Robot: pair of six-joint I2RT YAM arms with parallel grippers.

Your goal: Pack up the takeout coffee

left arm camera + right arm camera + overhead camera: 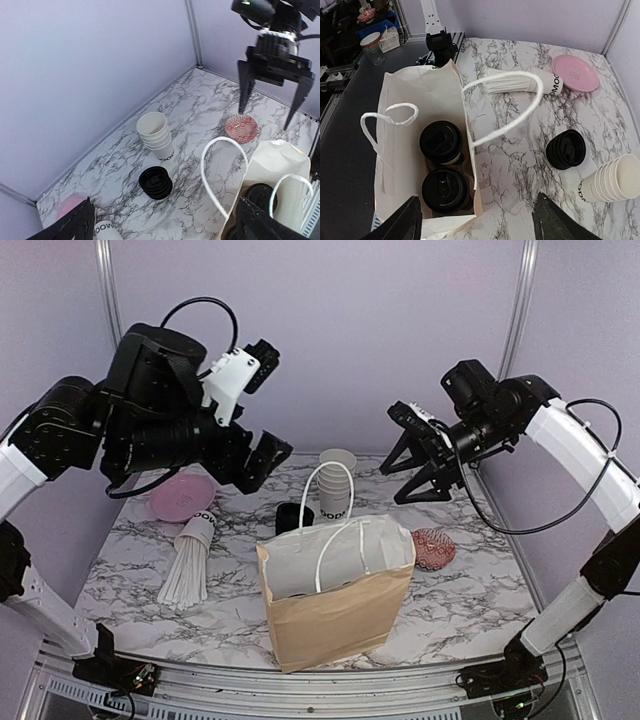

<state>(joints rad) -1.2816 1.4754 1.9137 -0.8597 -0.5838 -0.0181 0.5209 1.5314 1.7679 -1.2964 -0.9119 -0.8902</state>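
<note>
Brown paper bag (335,600) stands open and upright at the near edge of the table, white loop handles up. Both takeout coffees, front cup (445,189) and back cup (441,142), are inside the bag, upright, side by side and about touching. Only their black lids show from above, and no lidded cup is seen outside the bag. Judgement: thin paper walls, so soft and easy to crush. Weight can't be told; filled or empty is not visible. The press-on lid is probably slick and could pop off if squeezed. Best hold is the cup body just under the lid rim, with light pressure, kept upright. The bag walls are floppy and the handles arch over the opening, so they could snag fingers. Left of the bag a cup of wrapped straws (190,560) lies on its side. Right of the bag is a red patterned dish (433,548). Just behind the bag sit a stack of black lids (294,517) and a stack of lidless cups (336,485), and further back on the left is a pink plate (182,498). Left gripper (265,408) is high above the bag's back left, jaws spread wide, holding nothing. Right gripper (265,117) is high above the bag's back right, jaws apart, empty.
</note>
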